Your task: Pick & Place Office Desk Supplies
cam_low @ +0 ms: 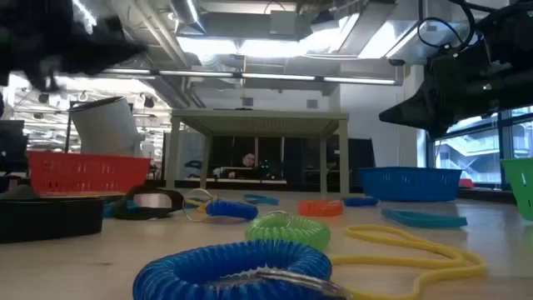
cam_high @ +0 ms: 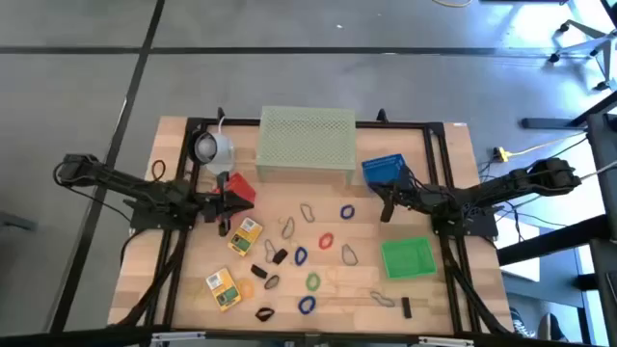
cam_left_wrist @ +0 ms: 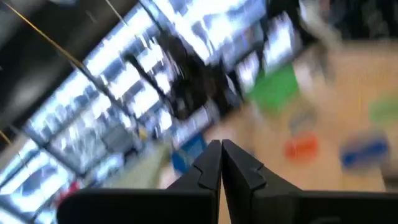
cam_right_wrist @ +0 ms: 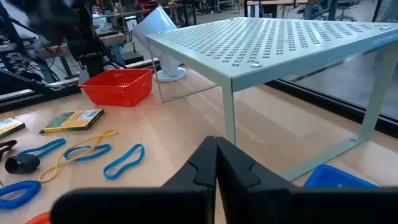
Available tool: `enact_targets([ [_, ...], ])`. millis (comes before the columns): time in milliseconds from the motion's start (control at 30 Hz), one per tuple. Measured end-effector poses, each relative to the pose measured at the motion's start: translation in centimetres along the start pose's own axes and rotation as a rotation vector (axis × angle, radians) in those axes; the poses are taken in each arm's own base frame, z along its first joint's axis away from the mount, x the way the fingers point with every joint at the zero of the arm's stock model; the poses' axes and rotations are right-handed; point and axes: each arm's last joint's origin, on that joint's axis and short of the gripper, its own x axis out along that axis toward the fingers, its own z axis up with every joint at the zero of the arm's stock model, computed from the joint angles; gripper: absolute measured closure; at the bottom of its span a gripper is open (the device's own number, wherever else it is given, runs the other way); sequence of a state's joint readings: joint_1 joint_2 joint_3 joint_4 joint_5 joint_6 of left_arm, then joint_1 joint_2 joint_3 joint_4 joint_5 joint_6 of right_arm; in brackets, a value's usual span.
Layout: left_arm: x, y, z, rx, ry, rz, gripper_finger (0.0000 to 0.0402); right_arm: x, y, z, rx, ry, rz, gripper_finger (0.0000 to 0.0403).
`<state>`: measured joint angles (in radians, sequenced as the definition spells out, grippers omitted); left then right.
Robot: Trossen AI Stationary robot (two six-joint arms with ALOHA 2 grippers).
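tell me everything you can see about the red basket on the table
The red basket is a small, shallow tray that looks like plastic, with slotted mesh walls and an open top. It sits upright on the wooden table, on the left side near the pale green stand and a white cup-like object. From above, the shut left gripper overlaps its edge; contact cannot be told. It appears empty.

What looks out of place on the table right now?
Nothing looks damaged or spilled. The loops, clips and yellow packets lie loose across the wood, outside the red basket, blue basket and green basket.
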<state>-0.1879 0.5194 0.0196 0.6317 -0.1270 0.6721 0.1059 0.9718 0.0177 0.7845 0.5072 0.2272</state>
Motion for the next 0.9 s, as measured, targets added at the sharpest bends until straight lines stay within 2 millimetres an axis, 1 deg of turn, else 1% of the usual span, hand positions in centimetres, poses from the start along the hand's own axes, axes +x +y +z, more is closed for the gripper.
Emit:
enact_targets([
  [67, 0.0, 0.4, 0.8, -0.118, -0.113, -0.006, 0.0396, 0.0, 0.0, 0.0, 0.0, 0.0, 0.0, 0.0396],
  [167, -0.2, 0.7, 1.5, -0.337, -0.216, -0.046, 0.0396, 0.0, 0.0, 0.0, -0.001, 0.0, 0.0, 0.0396],
  [233, -0.2, 0.7, 1.7, -0.462, -0.239, -0.075, 0.0396, 0.0, 0.0, 0.0, -0.001, 0.0, 0.0, 0.0396],
  [333, -0.2, 0.7, 1.6, -0.553, -0.236, -0.091, 0.0396, 0.0, 0.0, 0.0, -0.001, 0.0, 0.0, 0.0396],
  [467, -0.2, 0.7, 1.6, -0.537, -0.228, -0.091, 0.0396, 0.0, 0.0, 0.0, -0.003, 0.0, -0.001, 0.0396],
  [700, -0.2, 0.7, 1.6, -0.381, -0.233, -0.071, 0.0396, 0.0, 0.0, 0.0, -0.03, 0.0, -0.001, 0.0396],
  [900, -0.2, 0.7, 1.6, -0.368, -0.233, -0.069, 0.0396, 0.0, 0.0, 0.0, -0.029, 0.0, 0.0, 0.0396],
])
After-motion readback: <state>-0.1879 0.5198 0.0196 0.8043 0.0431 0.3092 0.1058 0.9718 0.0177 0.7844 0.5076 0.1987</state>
